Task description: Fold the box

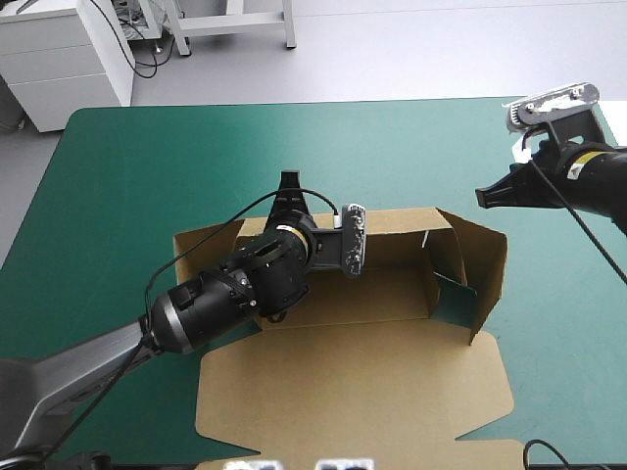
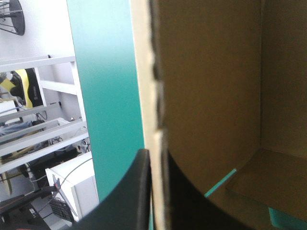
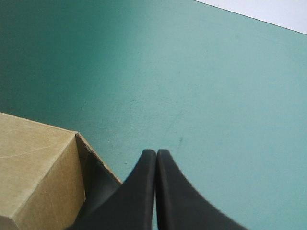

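- at the middle of the teal-green table (image 1: 147, 166): the brown box (image 1: 372, 294), an open tray, far wall (image 1: 392, 223) and right wall (image 1: 485, 264) raised, lid (image 1: 353, 382) flat toward the table's near edge.
- over the tray's left half: the left arm (image 1: 196, 313), reaching across to the far wall.
- left jaws: clamped on the box, all but together on the far wall's top edge, the board between them.
- from the left wrist: one black finger (image 2: 129, 196) on the wall's outer side, against the teal-green cover; the other finger (image 2: 192, 206) on the inner side, over the tray's floor.
- ahead of the left jaws: the wall's ragged cut edge running straight on, with the brown inner face and a corner of the tray beside it.
- right jaws: together in one pointed arch, holding nothing.
- right fingers (image 3: 139, 191): above bare cover toward the table's right edge, aimed at the cover beyond the box's far wall.
- from the right wrist: an outer corner of the box just beside and under the right jaws, not between them; touching or apart, cannot tell.
- from the high view: right jaws near the right wall's upper corner, on its outer side.
- at the box's left end: a side flap (image 1: 201, 245), partly hidden by the left arm; raised or flat, cannot tell.
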Motion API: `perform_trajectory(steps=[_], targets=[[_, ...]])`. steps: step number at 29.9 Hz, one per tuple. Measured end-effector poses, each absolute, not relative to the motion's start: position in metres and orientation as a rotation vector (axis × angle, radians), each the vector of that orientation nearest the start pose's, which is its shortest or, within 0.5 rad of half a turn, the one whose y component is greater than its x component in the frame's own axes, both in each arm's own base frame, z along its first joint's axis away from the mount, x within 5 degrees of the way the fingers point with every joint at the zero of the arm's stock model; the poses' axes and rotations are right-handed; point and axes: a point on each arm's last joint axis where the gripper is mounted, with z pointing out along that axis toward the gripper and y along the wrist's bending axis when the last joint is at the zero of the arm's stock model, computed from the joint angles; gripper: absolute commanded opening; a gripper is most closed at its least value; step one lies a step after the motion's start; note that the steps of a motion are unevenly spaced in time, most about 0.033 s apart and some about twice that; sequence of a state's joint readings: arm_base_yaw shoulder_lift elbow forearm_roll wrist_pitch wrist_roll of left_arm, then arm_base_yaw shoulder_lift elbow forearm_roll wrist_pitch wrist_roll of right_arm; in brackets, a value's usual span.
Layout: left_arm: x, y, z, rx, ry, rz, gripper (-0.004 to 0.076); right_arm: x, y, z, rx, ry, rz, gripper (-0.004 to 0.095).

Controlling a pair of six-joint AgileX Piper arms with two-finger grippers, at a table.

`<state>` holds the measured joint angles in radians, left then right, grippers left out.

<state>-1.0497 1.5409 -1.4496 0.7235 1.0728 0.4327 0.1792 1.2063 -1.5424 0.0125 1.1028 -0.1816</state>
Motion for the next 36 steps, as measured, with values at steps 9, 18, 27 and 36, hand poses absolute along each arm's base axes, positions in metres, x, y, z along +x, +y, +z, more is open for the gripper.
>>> perform_trajectory(steps=[9, 18, 27, 36], targets=[[0.211, -0.256, 0.345, 1.794, 1.495, 0.751, -0.0008, 0.227, 0.042, 0.464, -0.405, 2.224, 0.016, -0.0019], [0.218, -0.251, 0.321, 1.687, 1.454, 0.822, -0.0008, 0.245, 0.049, 0.456, -0.403, 2.232, 0.072, -0.0019], [0.219, -0.25, 0.32, 1.63, 1.467, 0.826, -0.0008, 0.288, 0.059, 0.456, -0.404, 2.278, 0.104, -0.0019], [0.219, -0.25, 0.32, 1.611, 1.481, 0.815, -0.0008, 0.356, 0.073, 0.412, -0.357, 2.488, 0.155, -0.0019]])
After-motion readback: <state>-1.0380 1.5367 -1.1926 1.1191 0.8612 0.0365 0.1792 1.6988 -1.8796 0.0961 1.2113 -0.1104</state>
